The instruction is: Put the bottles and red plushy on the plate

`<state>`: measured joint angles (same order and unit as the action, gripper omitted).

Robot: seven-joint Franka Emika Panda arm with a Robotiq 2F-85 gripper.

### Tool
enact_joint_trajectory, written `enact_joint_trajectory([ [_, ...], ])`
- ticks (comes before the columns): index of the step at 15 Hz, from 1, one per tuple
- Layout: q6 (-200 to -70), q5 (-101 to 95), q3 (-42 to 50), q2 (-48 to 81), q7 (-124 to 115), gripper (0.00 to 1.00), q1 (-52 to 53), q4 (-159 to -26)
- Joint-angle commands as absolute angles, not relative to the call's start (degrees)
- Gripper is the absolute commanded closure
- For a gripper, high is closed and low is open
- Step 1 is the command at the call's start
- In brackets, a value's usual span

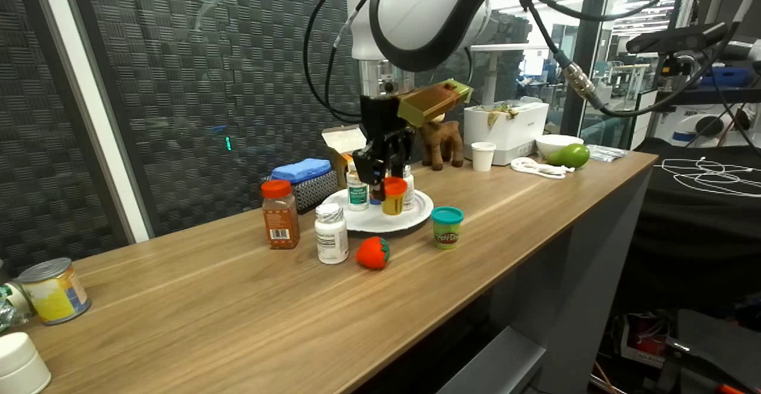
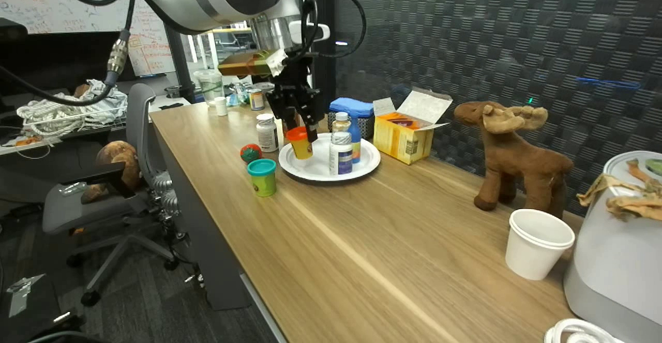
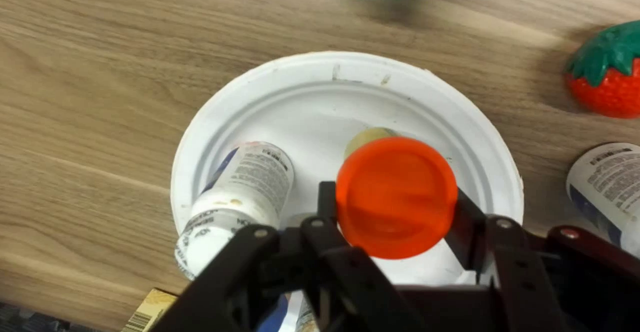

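Note:
My gripper (image 3: pixel 392 199) is shut on an orange-lidded yellow tub (image 1: pixel 393 198) over the white plate (image 2: pixel 367 164). The tub is tilted in an exterior view (image 2: pixel 302 148); I cannot tell whether it touches the plate. On the plate stand a white bottle with a purple label (image 2: pixel 341 152), a blue bottle (image 2: pixel 355 138) and a green-labelled bottle (image 1: pixel 358 192). Another white bottle (image 1: pixel 332 236) stands on the table beside the plate. The red strawberry plushy (image 1: pixel 372 253) lies near it and also shows in the wrist view (image 3: pixel 610 79). A red-capped spice bottle (image 1: pixel 280 218) stands off the plate.
A teal-lidded tub (image 1: pixel 446 227) stands by the plate near the table's front side. Behind the plate are an open yellow box (image 2: pixel 406 136) and a patterned basket with a blue cloth (image 2: pixel 351 107). A moose plushy (image 2: pixel 517 151) and a paper cup (image 2: pixel 535 247) stand farther along.

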<state>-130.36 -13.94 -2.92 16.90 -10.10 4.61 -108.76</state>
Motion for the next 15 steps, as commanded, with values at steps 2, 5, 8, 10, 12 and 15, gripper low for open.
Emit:
enact_joint_trajectory([
  [2,-130.1,-12.5,-2.4,18.0,-5.9,0.72,4.5,-107.1],
  [5,-130.2,-12.8,-2.2,18.1,-4.9,0.72,4.5,-107.6],
  [8,-130.2,-13.3,-2.1,18.1,-4.2,0.72,4.6,-108.0],
  [10,-130.4,-13.7,-1.9,18.1,-4.4,0.72,4.7,-108.3],
  [12,-130.3,-13.9,-1.7,18.2,-4.4,0.72,4.7,-108.6],
  [15,-130.0,-14.1,-1.4,18.2,-4.5,0.72,4.7,-109.3],
])
